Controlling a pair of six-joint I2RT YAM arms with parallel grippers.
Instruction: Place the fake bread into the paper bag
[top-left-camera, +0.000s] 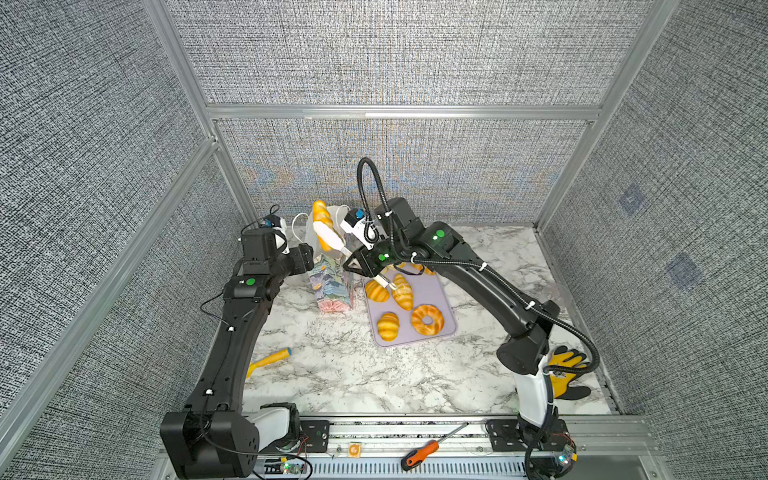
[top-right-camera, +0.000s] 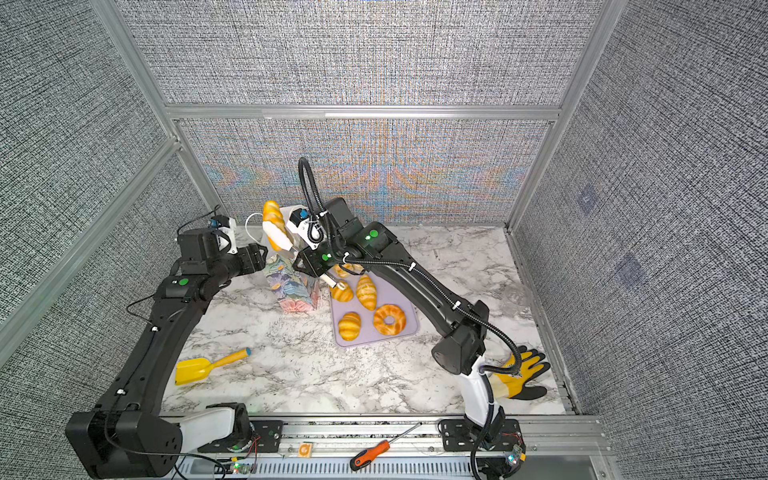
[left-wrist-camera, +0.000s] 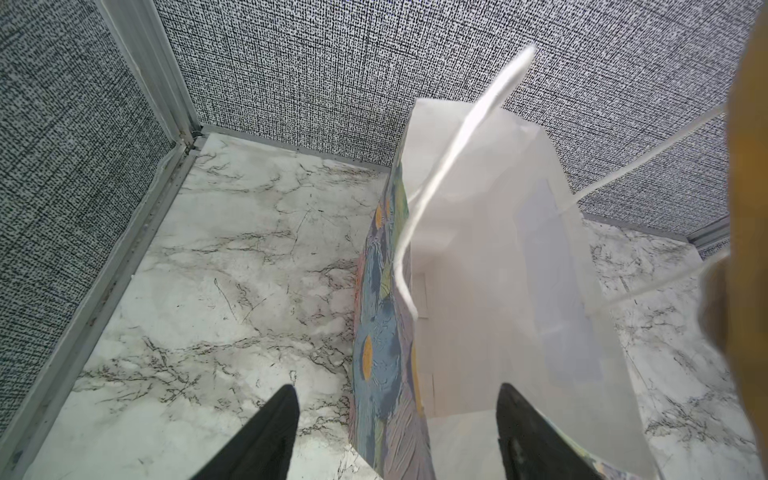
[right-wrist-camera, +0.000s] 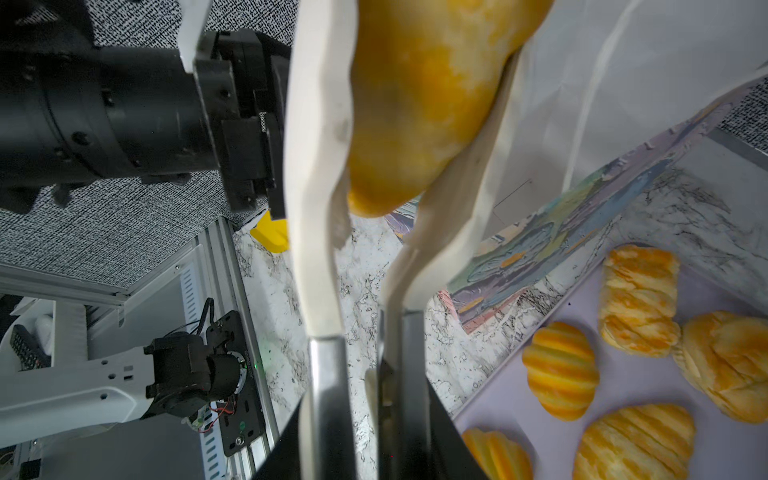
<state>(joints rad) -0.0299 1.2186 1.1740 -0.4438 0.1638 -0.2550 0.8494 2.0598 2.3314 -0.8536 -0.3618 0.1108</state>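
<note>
Step in hand: drop-off of one piece.

The right gripper (right-wrist-camera: 368, 436) has its fingers (right-wrist-camera: 449, 457) clamped on the metal shanks of the tongs (right-wrist-camera: 320, 208). The tongs' cream tips pinch a long roll (top-left-camera: 322, 216) by its lower half. The roll hangs tilted at the mouth of the bag (top-left-camera: 332, 291), top end well above the rim. In the right wrist view it sits against the white lining, next to the cord handles. Can't tell if its lower end is below the rim yet.

On the left gripper (left-wrist-camera: 399, 432), the fingers (left-wrist-camera: 274, 432) are spread and straddle the bag's near wall. One is outside over the counter (left-wrist-camera: 208, 270), one inside over the lining. No contact with the paper that I can confirm. My guess is it's there to steady the bag.

The bag stands upright on the counter, just beside the tray (top-left-camera: 440, 299). The other bread (top-left-camera: 388, 326) sits on the tray. Four pieces are clear in both top views, incl. the ring (top-left-camera: 427, 319), and at least one more is partly under the right arm.

Next, my read: lower the roll lengthwise into the mouth, clear of the handles, then ease the tongs open. The bag looks narrow and light, so a tong tip could snag the rim or a cord and tip it. The left fingers should close on the wall first. After that, back to the tray.
</note>
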